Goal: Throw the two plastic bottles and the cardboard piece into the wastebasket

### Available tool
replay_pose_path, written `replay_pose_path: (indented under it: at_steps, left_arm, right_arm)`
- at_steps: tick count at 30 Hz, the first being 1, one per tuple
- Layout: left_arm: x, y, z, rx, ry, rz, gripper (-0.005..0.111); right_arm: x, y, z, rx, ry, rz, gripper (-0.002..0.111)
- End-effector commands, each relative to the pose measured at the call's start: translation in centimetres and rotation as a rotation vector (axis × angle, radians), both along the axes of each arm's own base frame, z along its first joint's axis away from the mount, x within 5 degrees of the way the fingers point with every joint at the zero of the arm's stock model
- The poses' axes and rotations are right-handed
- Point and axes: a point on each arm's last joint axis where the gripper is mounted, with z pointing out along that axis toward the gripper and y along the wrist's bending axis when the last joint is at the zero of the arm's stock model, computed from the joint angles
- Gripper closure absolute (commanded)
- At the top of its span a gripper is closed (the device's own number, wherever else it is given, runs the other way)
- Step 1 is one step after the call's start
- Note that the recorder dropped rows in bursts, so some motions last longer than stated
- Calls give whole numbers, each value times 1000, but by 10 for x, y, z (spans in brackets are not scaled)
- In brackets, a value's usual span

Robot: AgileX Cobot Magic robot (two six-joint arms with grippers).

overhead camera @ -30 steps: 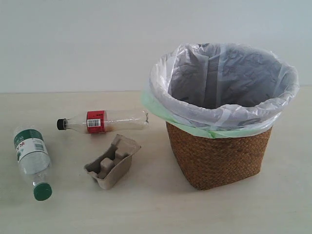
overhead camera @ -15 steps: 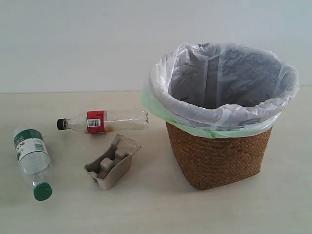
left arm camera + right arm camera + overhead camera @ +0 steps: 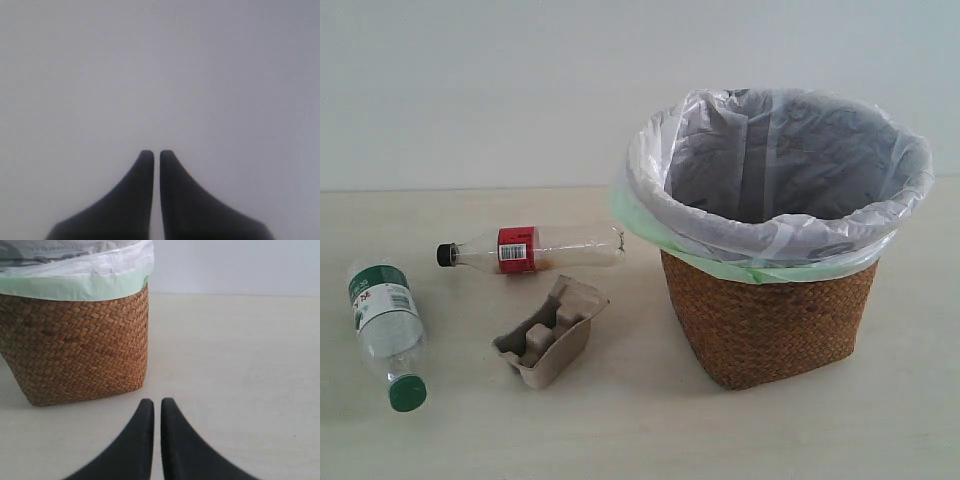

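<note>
In the exterior view the stout bottle with the green cap (image 3: 386, 325) lies on the table at the far left. The slimmer bottle with black cap and red label (image 3: 530, 248) lies behind it, its cap pointing away from the wastebasket (image 3: 765, 315). The grey-beige cardboard piece (image 3: 550, 332) rests between them and the basket. Neither gripper shows in the exterior view. My left gripper (image 3: 156, 152) is shut and faces only a blank pale surface. My right gripper (image 3: 157, 401) is shut, holding nothing, short of the wicker wastebasket (image 3: 75, 350) and to its right.
The beige table (image 3: 620, 430) runs to a pale wall (image 3: 470, 90) behind. The basket's white bag liner (image 3: 780, 230) with its green edge folds over the rim.
</note>
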Motion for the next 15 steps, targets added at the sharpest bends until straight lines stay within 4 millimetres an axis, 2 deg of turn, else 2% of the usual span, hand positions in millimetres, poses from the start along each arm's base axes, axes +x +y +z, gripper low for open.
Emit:
replay_pose_path:
  at_steps: [1, 5, 8, 11, 14, 15]
  left_arm:
    - [34, 8, 14, 5, 229, 67, 103]
    - [69, 14, 10, 6, 446, 111, 103]
    - [90, 18, -1, 98, 584, 131, 91]
    - [110, 19, -19, 102, 703, 127, 64]
    - [128, 20, -41, 52, 833, 117, 23]
    - [134, 21, -50, 57, 884, 118, 12]
  right_arm:
    - [0, 0, 2, -9, -18, 2, 106]
    - [0, 0, 2, -9, -18, 2, 106]
    - [0, 0, 2, -9, -18, 2, 106]
    - [0, 0, 2, -9, -18, 2, 106]
    - [0, 0, 2, -9, -18, 2, 106]
    - [0, 0, 2, -9, -18, 2, 106]
